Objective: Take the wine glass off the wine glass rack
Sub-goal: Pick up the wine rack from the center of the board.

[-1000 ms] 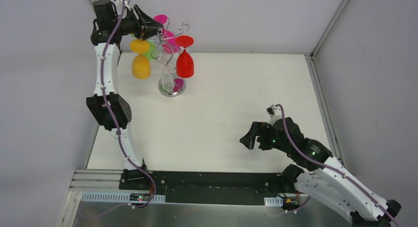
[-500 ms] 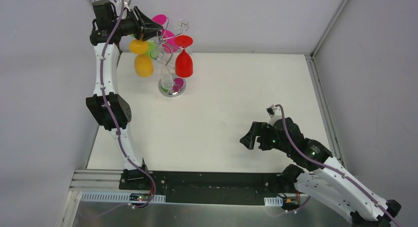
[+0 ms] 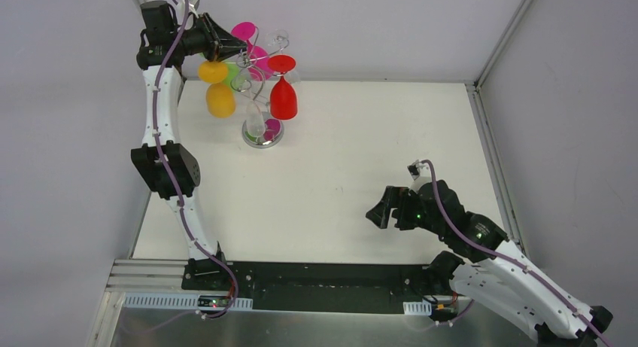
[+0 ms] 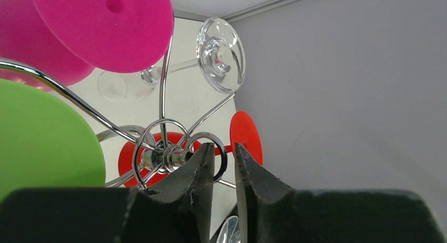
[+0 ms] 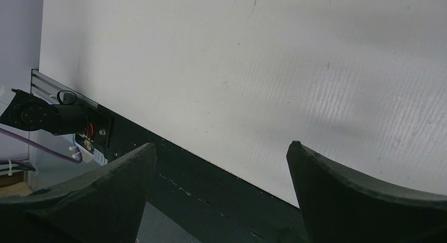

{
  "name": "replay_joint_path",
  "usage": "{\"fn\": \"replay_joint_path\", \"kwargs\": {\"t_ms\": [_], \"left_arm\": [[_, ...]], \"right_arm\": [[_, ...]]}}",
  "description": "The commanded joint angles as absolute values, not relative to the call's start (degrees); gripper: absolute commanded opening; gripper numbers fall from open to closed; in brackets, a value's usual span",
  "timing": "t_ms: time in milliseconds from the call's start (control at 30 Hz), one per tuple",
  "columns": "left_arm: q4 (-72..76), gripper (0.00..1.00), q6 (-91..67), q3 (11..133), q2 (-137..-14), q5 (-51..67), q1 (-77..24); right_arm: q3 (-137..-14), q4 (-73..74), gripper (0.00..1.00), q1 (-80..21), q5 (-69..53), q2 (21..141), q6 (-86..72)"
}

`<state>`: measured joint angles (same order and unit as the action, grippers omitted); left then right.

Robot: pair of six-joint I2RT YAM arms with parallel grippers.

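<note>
The chrome wine glass rack (image 3: 263, 136) stands at the table's far left, and several wine glasses hang upside down from it: orange (image 3: 220, 100), red (image 3: 283, 98), pink (image 3: 248, 32), green (image 3: 232, 76) and a clear one (image 4: 220, 54). My left gripper (image 3: 237, 44) is at the rack's top, just above the orange glass's foot. In the left wrist view its jaws (image 4: 224, 148) stand close together with a narrow gap. A chrome curl of the rack (image 4: 168, 156) shows in that gap; whether it is pinched is unclear. My right gripper (image 3: 378, 209) hangs wide open and empty over the table (image 5: 221, 145).
The rack sits near the back wall (image 3: 376, 31) and the left edge of the white table (image 3: 338, 136). A metal frame post (image 3: 504, 38) runs up at the back right. The black base rail (image 3: 331, 283) lies along the near edge.
The left jaws have narrowed at the rack's top. The orange glass has shifted slightly right and up. The right arm has not moved.
</note>
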<state>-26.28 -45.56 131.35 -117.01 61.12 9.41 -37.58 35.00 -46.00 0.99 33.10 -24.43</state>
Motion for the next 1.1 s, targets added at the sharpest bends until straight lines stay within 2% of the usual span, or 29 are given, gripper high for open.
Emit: {"fn": "replay_joint_path", "kwargs": {"t_ms": [0, 200, 1067], "left_arm": [[-25.5, 0.18, -45.2, 133.6, -116.7, 65.0, 8.7], [-25.2, 0.00, -45.3, 133.7, -117.1, 65.7, 8.3], [-8.9, 0.00, -59.0, 129.3, -109.3, 67.1, 7.4]], "right_arm": [[-37.2, 34.6, 0.99, -46.2, 1.0, 32.2, -25.4], [-37.4, 34.6, 0.99, -46.4, 1.1, 32.6, -25.5], [-38.2, 35.2, 0.99, -46.6, 0.9, 32.6, -25.8]]}}
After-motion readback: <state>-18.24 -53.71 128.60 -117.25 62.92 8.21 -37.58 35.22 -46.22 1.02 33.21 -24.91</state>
